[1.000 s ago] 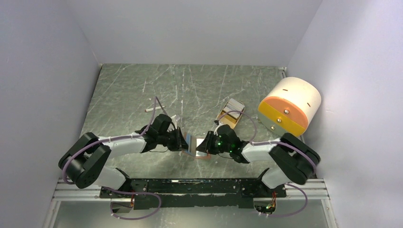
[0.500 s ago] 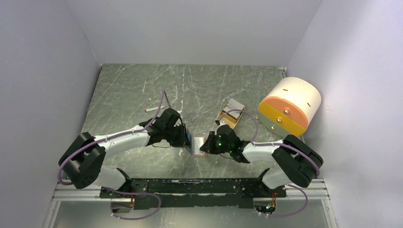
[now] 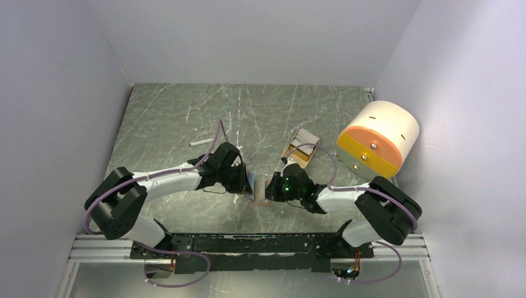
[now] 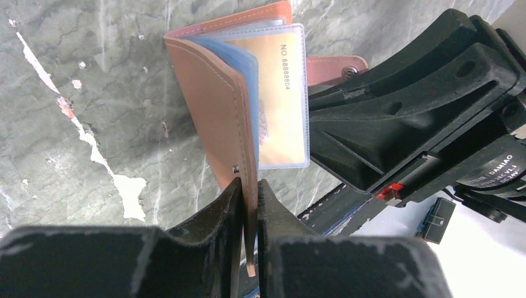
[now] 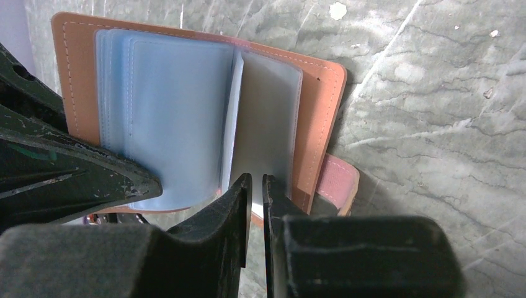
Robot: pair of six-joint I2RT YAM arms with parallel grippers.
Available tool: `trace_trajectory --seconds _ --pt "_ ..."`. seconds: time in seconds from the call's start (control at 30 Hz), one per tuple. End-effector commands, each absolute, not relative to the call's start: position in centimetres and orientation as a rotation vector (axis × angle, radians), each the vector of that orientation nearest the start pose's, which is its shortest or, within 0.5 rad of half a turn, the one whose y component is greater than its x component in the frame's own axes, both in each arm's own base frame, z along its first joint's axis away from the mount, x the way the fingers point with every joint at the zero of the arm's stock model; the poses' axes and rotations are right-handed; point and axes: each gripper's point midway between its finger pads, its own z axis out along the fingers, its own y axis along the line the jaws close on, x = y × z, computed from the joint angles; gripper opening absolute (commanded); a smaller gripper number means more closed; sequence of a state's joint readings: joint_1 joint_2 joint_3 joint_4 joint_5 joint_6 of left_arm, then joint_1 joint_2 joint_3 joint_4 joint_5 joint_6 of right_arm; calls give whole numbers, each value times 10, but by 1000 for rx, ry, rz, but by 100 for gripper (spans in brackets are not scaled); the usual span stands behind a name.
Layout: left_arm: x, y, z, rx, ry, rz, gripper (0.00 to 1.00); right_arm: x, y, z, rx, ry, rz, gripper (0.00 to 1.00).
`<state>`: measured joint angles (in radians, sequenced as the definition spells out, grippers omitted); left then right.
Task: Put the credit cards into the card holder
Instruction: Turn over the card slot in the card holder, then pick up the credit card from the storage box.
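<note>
The card holder (image 3: 259,188) stands open at near centre. The left gripper (image 4: 248,202) is clamped on 1 leather cover and the right gripper (image 5: 255,189) on the other side. An orange-yellow card (image 4: 276,93) and a light blue card (image 4: 247,68) are sleeved. Whether others wait in the tan tray (image 3: 296,158), I cannot tell.

Place: robot lab test cell, definitely not anybody's home
Walls: plain white panels (image 3: 248,37) boxing the table in on three sides
Tabletop: grey-green marbled sheet (image 3: 161,118), pretty scratched up
Hardware: two black-and-white robot arms, left arm (image 3: 167,181) and right arm (image 3: 338,198), fixed to a black mounting rail (image 3: 248,245) on metal framing
Wiring: purple cables (image 3: 180,273) looping loose off the bases
Extras: green lights (image 3: 287,184) glowing on the right arm's wrist
</note>
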<state>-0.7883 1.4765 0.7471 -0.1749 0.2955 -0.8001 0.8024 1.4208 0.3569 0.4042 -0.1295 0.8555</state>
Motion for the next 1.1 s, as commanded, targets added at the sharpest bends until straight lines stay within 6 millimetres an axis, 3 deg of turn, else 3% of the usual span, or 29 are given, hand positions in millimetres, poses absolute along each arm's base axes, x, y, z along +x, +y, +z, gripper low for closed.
trace_trajectory --seconds 0.0,0.27,0.53,0.83,1.07 --pt "184 -302 58 137 2709 -958 15 187 261 10 -4 2466 902 18" --pt "171 -292 49 113 2738 -958 19 197 241 46 -26 2416 760 29" --pt "171 -293 63 142 2694 -1001 22 221 228 101 -105 2283 647 36" --pt "161 -298 69 241 2647 -1107 17 284 185 154 -170 2135 247 49" --pt "151 -307 74 332 2606 -1235 18 334 138 152 -200 2136 -117 53"
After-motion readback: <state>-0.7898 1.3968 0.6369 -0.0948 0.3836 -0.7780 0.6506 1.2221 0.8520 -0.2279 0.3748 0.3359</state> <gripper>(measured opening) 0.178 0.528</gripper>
